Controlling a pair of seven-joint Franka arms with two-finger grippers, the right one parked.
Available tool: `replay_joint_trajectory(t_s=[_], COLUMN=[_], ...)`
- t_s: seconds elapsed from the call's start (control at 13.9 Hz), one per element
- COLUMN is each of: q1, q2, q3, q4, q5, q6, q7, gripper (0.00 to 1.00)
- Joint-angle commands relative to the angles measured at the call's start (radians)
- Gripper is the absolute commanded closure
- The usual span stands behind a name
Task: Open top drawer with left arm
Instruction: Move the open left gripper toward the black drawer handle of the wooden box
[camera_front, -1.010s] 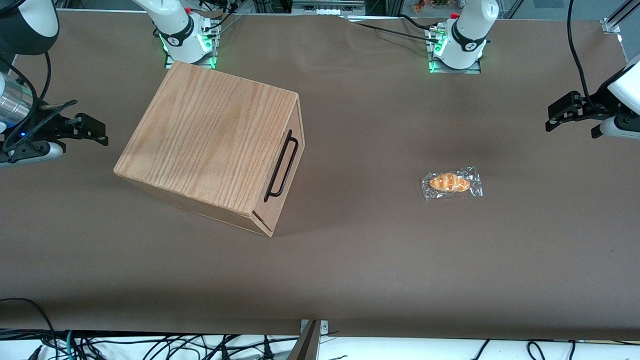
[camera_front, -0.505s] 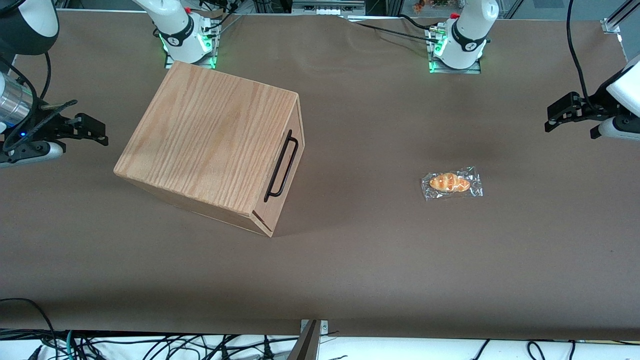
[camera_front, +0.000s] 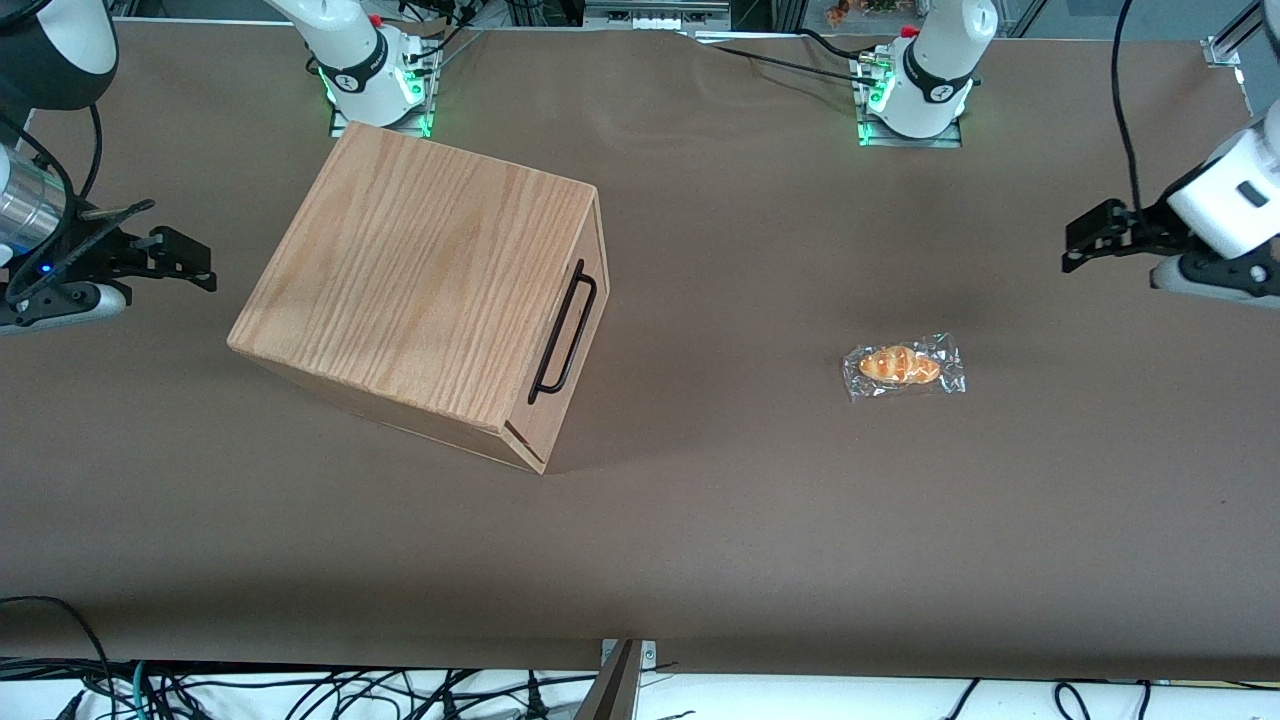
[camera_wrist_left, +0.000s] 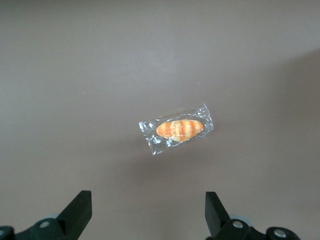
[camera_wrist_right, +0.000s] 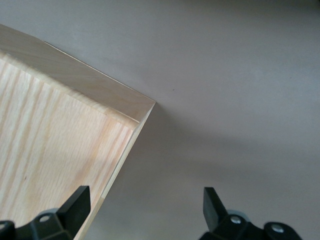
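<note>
The oak-grain wooden box (camera_front: 425, 285) stands toward the parked arm's end of the table. Its drawer (camera_front: 585, 345) is shut, with the long black bar handle (camera_front: 562, 332) across its front. The left arm (camera_front: 1225, 205) hangs above the table at the working arm's end, far from the box. Its gripper (camera_front: 1072, 248) is open and empty, with its fingers pointing down at the table. In the left wrist view the gripper (camera_wrist_left: 148, 202) shows both fingertips (camera_wrist_left: 80, 207) wide apart above the table.
A wrapped bread roll (camera_front: 903, 366) lies on the brown table between the gripper and the box; it also shows in the left wrist view (camera_wrist_left: 179, 129). A corner of the box top (camera_wrist_right: 50, 150) shows in the right wrist view. The arm bases (camera_front: 915, 85) stand at the table's back edge.
The left arm's gripper has moved a little toward the box, and its wrist has turned. The box and the bread roll have not moved.
</note>
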Motion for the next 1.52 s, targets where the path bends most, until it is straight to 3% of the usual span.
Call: replay_joint_trajectory(t_s=[0.0,0.43,0.72,1.08,1.3,1.44], q1=[-0.027,-0.03,-0.034,-0.181,-0.248,-0.296], q2=[0.03,0.105,0.199,0.315,0.386,0.427], q3=[-0.008,-0.166,-0.197,-0.21,-0.21,-0.21], q4=[0.008,0.017,0.018,0.034,0.076,0.113], q5=[-0.04,-0.087,-0.254,-0.274,-0.372,-0.383], q6=[-0.009,0.005,0.041,0.248,0.33,0.388], q7=[0.015,-0.009,-0.049,-0.051,-0.061,-0.092], gripper=[0.0,0.0,0.0,0.0,0.0,0.0])
